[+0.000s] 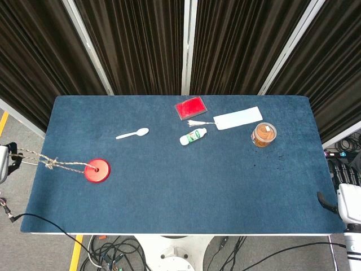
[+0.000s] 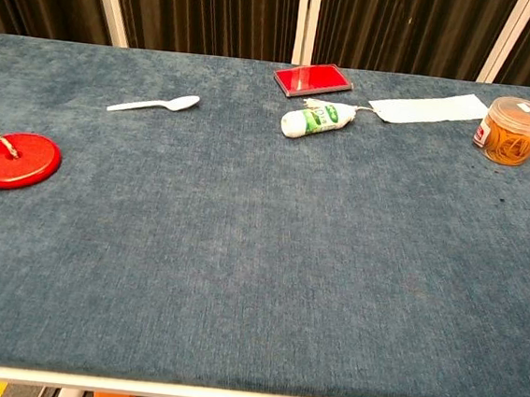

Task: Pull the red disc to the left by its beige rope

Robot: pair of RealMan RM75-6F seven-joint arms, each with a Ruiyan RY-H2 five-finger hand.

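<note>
Red disc [image 1: 97, 170] lies flat on the tabletop [image 1: 186, 186] near its left edge, just right of the left hand [image 1: 2, 162], with the beige rope [image 1: 51, 164] running taut from its centre out past that edge toward the hand. Only a sliver of the left hand shows at the frame border; whether its fingers grip the rope cannot be told, though the rope's tension suggests a hold. Judged advice: the disc is close to the edge, so any remaining pull should be short, slow and level, then stop. Right hand [image 1: 347, 204] sits off the tabletop's right corner, well apart from the disc; its fingers are not discernible.
</note>
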